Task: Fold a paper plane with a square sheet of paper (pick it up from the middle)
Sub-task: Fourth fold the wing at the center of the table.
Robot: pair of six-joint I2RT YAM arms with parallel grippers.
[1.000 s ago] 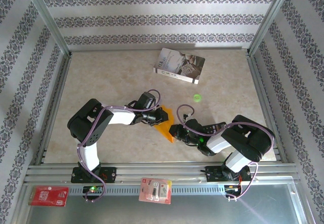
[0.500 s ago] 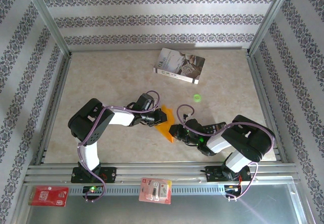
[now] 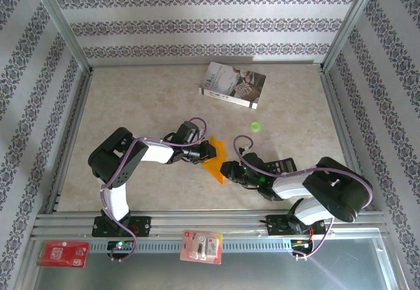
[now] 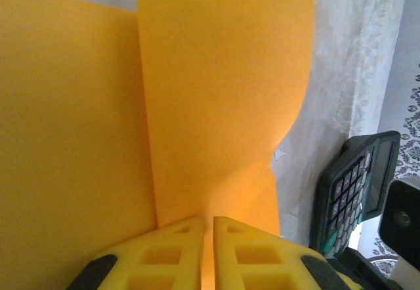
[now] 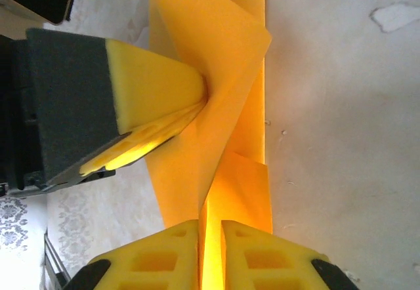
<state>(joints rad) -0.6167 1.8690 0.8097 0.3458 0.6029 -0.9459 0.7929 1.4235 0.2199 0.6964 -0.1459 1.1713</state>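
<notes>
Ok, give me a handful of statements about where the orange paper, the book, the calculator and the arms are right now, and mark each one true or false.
1. The orange paper lies flat on the table. False: it is bent and creased, with part of it lifted.
2. The left gripper is shut on the orange paper. True.
3. The book lies at the far side of the table. True.
4. The calculator sits beside the left arm's base. False: it lies by the right arm.
5. The small green thing rests on top of the book. False: it sits on the bare table, nearer the arms than the book.
</notes>
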